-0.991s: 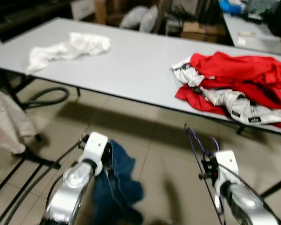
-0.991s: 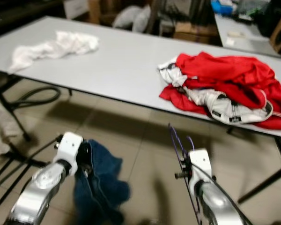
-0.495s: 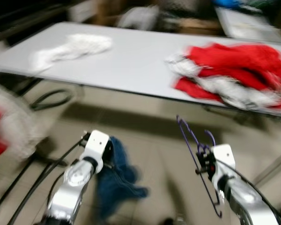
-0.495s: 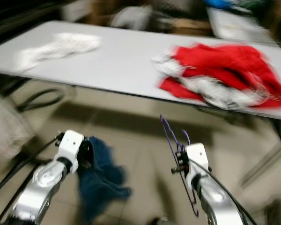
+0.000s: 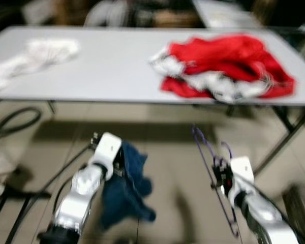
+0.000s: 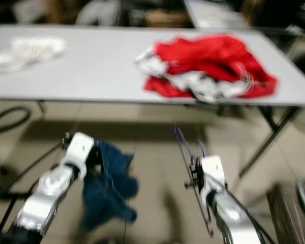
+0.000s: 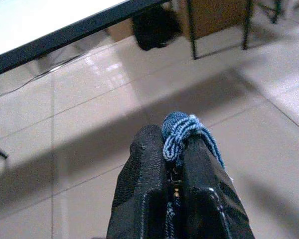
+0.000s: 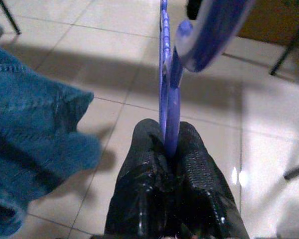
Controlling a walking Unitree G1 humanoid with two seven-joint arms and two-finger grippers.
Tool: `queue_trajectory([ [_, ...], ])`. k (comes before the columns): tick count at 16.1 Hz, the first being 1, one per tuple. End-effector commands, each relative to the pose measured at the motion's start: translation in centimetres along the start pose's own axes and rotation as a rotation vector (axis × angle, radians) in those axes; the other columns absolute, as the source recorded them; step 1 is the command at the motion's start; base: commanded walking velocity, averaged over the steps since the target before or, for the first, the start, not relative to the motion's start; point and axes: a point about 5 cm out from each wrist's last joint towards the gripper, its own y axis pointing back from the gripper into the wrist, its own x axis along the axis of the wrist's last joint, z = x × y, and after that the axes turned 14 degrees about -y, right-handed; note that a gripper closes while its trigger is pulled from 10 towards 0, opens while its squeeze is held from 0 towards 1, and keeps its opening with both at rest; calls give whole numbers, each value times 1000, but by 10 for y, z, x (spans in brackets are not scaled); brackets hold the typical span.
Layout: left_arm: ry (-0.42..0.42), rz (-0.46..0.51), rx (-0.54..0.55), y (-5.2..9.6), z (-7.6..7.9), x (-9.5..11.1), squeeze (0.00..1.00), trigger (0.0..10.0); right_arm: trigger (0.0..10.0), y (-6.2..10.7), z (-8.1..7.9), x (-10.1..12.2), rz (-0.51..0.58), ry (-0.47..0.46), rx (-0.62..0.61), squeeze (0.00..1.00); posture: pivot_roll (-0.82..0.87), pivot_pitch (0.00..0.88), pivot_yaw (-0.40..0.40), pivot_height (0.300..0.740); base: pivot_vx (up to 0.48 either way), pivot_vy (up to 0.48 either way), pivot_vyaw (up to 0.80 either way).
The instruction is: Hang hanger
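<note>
The right gripper (image 8: 170, 149) pinches a thin purple wire hanger (image 5: 209, 152) standing roughly upright, its long axis running from 11 to 5 o'clock, hook uppermost, over the tiled floor (image 5: 168, 152), while the left gripper's fingers (image 7: 149, 164) clamp a crumpled blue denim garment (image 5: 127, 188).

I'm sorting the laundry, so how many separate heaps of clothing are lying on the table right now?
2: a red and white heap toward the table's right end, and a white one near its left end. The blurred views may hide smaller items.
</note>
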Motion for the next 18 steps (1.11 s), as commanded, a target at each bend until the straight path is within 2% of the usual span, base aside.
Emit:
queue_trajectory([
  [1, -8, 37, 6, -3, 0, 9, 0, 10000, 10000, 1, 5, 5, 20, 8, -17, 0, -50, 46, 36, 740, 0, -480, -800],
  [4, 14, 33, 10, -3, -2, 9, 0, 10000, 10000, 1, 4, 7, 40, 20, -12, 0, -49, 44, 38, 740, 0, 471, 0],
  [6, -35, 44, 12, -4, -2, 10, 0, 10000, 10000, 0, 3, 9, 48, 30, -6, 0, -49, 39, 38, 740, 0, -126, 0],
  [7, -37, 40, 12, -4, -1, 10, 0, 10000, 10000, 0, 2, 9, 50, 38, -5, 0, -49, 39, 38, 740, 0, -480, 0],
  [8, 14, 39, 27, -5, -2, 9, 0, 10000, 10000, 0, 3, 11, 58, 60, -4, 0, -50, 34, 38, 740, 0, 0, 0],
  [10, -30, 21, 38, -6, -6, 9, 0, 10000, 10000, 0, 2, 14, 72, 104, 18, 0, -50, 34, 38, 740, 0, 0, 0],
  [11, -16, 25, 55, -8, -9, 11, 0, 10000, 10000, 1, 1, 17, 89, 126, 44, 0, -48, 27, 36, 740, 0, 0, 0],
  [13, -3, 41, 28, -19, -9, 20, 0, 10000, 10000, 9, -3, 31, 154, 121, 153, 0, -47, 25, 37, 740, 0, 0, 0],
  [15, -25, 48, -1, -37, -8, 36, 0, 10000, 10000, 20, -6, 35, 111, 284, 255, 0, -73, 26, 49, 740, 0, 0, 0],
  [16, -31, 55, -4, -41, -9, 42, 0, 10000, 10000, 24, -7, 35, 94, 331, 279, 0, -76, 26, 51, 740, 0, 0, 0],
  [17, -28, 62, -3, -45, -11, 47, 0, 10000, 10000, 27, -8, 38, 91, 332, 306, 0, -82, 30, 53, 740, 0, 0, 0],
  [18, -17, 80, 11, -53, -19, 58, 0, 10000, 10000, 37, -14, 45, 88, 357, 377, 0, -102, 36, 76, 740, 0, 0, 0],
])
